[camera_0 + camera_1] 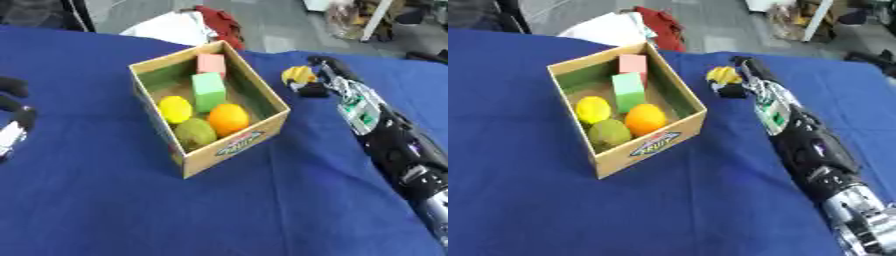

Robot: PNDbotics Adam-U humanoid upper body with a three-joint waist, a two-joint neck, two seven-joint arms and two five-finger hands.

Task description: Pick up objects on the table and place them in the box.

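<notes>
We reach right hand [317, 85] at yellow object [298, 74] on table [105, 200], right of box [234, 145]; finger closure: cannot tell. Risk: object gets nudged aside and slips if fingers close off-centre.

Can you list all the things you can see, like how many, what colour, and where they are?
box: one, brown cardboard, open, middle of the table
pink block: one, pink, far end inside the box
green block: one, green, inside the box, in front of the pink block
lemon: one, yellow, inside the box, left side
orange: one, orange, inside the box, near end
green fruit: one, olive green, near corner inside the box
yellow thing: one, yellow, right of the box, at the right hand
table: one, blue cover
left hand: black, left edge
right hand: black, at the yellow thing
</notes>
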